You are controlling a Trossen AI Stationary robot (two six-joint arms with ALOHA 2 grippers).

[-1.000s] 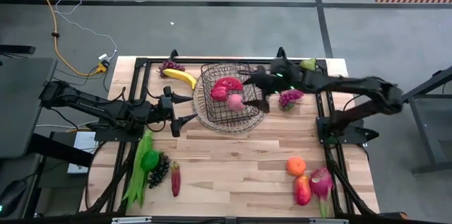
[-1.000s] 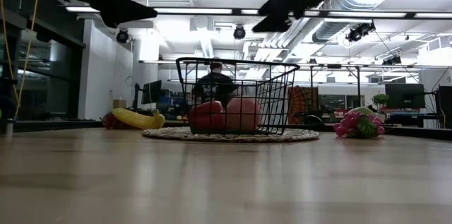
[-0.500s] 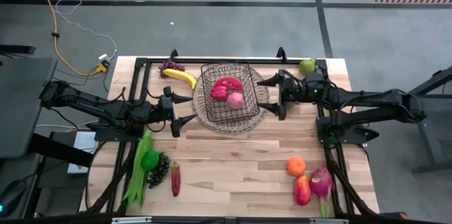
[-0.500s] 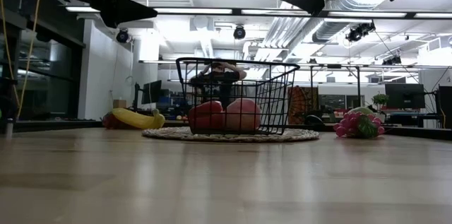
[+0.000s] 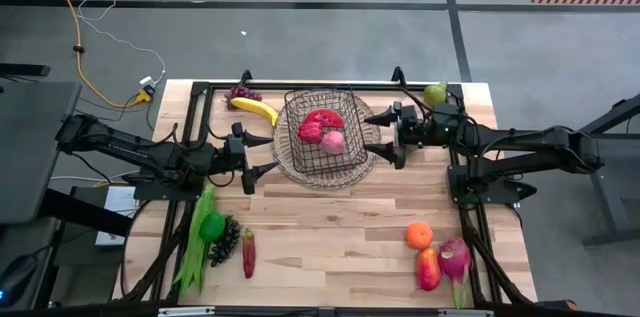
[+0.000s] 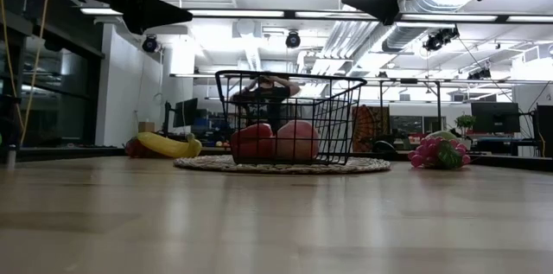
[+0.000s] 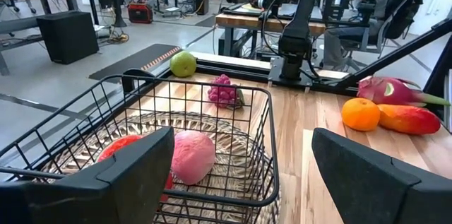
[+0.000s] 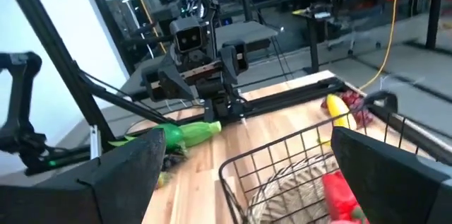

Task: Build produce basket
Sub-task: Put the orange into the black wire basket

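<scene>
Basket (image 5: pixel 323 134) on wicker tray (image 5: pixel 366 165) holds watermelon slice (image 5: pixel 322 117) & pink fruit (image 5: pixel 333 142); both jaws wide open, empty.

Round woven wicker tray (image 5: pixel 288 162) on the wooden table (image 5: pixel 330 237); yellow cable (image 5: pixel 70 17) on floor

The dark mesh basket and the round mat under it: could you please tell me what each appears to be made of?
The dark rectangular wire-mesh basket looks like thin metal rod with a dark, slightly glossy coating: its open grid of bars and thicker rim show this. The round woven tray beneath it appears to be wicker or straw, judging by its tan colour and concentric braided rings, though the fibre could be synthetic.
</scene>
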